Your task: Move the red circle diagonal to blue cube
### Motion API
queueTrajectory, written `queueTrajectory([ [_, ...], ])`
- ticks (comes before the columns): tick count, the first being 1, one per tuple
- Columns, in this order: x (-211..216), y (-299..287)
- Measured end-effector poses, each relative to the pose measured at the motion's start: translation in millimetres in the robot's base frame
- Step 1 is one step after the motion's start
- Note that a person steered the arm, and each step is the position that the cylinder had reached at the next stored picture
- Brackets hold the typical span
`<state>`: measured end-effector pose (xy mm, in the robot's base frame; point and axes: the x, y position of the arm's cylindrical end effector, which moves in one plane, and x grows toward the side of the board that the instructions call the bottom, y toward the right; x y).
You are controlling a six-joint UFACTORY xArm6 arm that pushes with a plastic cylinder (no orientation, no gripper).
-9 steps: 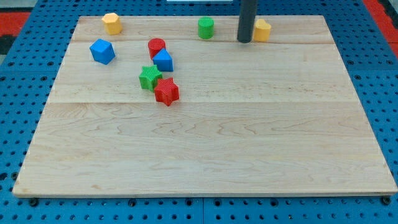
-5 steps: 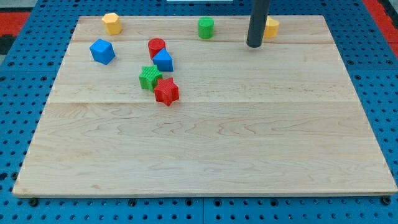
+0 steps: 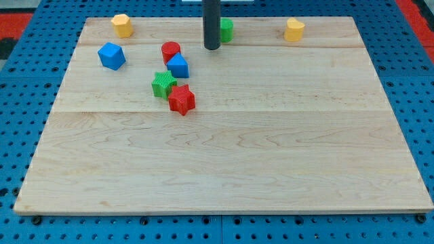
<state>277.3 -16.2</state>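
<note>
The red circle (image 3: pixel 171 50) lies at the upper left of the wooden board (image 3: pixel 224 156), touching a blue block (image 3: pixel 178 66) just below and to its right. The blue cube (image 3: pixel 111 55) sits apart to the left of the red circle. My tip (image 3: pixel 211 47) is to the right of the red circle, with a gap between them, and just in front of the green circle (image 3: pixel 225 29), which the rod partly hides.
A green star (image 3: pixel 163 84) and a red star (image 3: pixel 181 99) lie below the blue block. A yellow block (image 3: pixel 122 25) sits at the top left edge and another yellow block (image 3: pixel 294 30) at the top right.
My tip has moved left along the top of the board, from beside the right yellow block to just left of the green circle. The right yellow block has moved a little to the right; no other block has moved.
</note>
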Motion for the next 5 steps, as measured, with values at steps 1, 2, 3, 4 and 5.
queueTrajectory([
  [1,6,8],
  [2,39,5],
  [3,28,1],
  [4,14,-17],
  [5,18,-54],
])
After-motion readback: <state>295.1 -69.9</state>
